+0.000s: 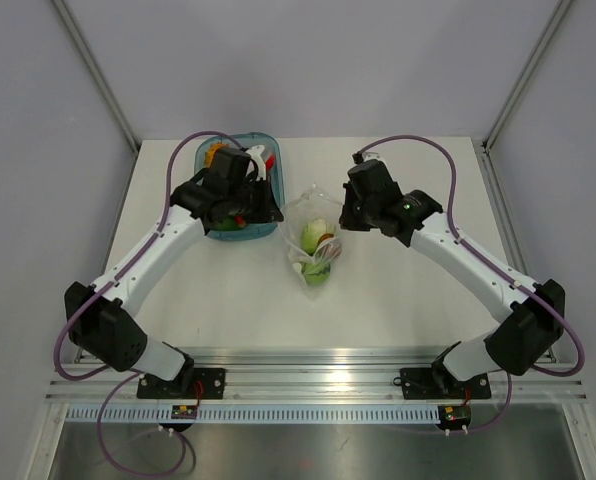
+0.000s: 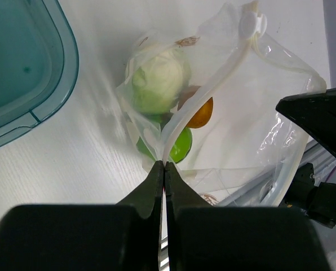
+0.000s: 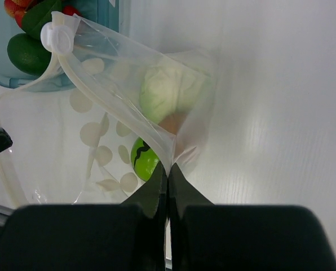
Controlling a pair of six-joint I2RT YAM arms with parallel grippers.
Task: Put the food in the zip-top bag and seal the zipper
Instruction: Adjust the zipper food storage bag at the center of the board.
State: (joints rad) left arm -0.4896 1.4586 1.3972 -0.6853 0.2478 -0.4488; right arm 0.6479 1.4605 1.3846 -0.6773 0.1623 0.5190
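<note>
In the middle of the table lies the zip-top bag (image 1: 316,245), with its mouth gaping. It already holds a pale cabbage (image 2: 157,82), a small toy watermelon (image 2: 181,144) and an orange fruit (image 2: 203,116). The left gripper (image 2: 164,169) has its jaws pressed together on the zipper (image 2: 204,96) at the bag's left end. The right gripper (image 3: 168,169) is likewise pinched tight on the rim at the right end. To the left, the blue tray (image 2: 73,56) has a dark green piece (image 3: 24,51) and some red bits in it, so loading looks unfinished. Next, one gripper probably has to let go and fetch from the tray while the other keeps the mouth lifted; sealing comes after that.
</note>
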